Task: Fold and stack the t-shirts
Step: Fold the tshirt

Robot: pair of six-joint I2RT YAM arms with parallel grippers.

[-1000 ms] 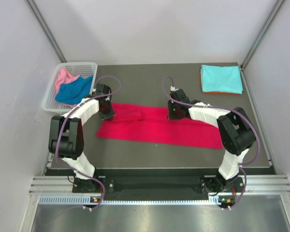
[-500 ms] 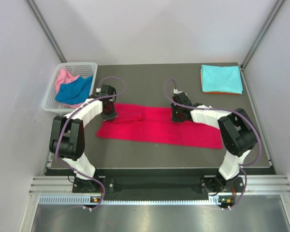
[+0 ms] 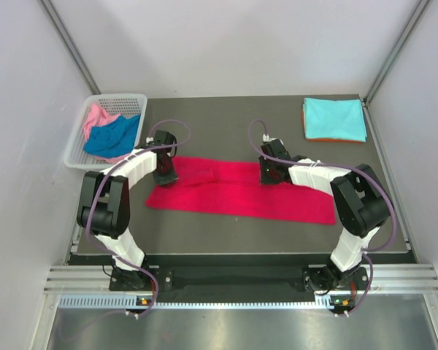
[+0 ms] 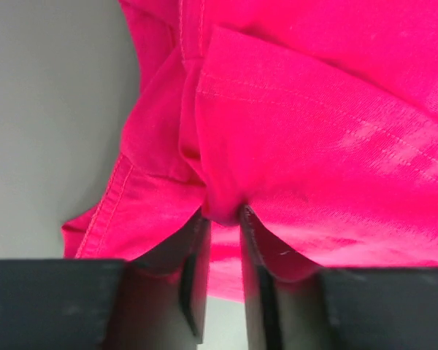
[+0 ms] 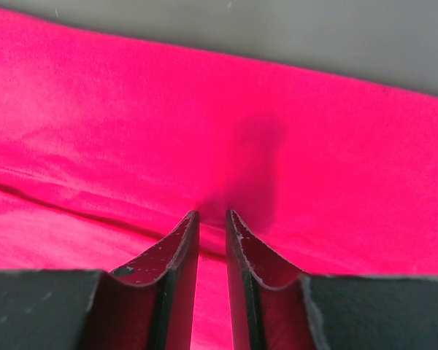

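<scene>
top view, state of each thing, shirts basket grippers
red t-shirt: laid out as a long strip, not fully folded
turquoise t-shirt: folded, top of the stack
orange t-shirt: folded, under the turquoise, edge showing
basket: upright, holds two shirts
blue t-shirt: crumpled in it
pink t-shirt: crumpled in it
left gripper: jaws narrowly apart at red cloth, grip unclear
right gripper: likewise, grip unclear

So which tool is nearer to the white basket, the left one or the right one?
Left. The left tool is at the red shirt end that lies close to the basket; the right tool is over the shirt's middle, farther away.
</scene>
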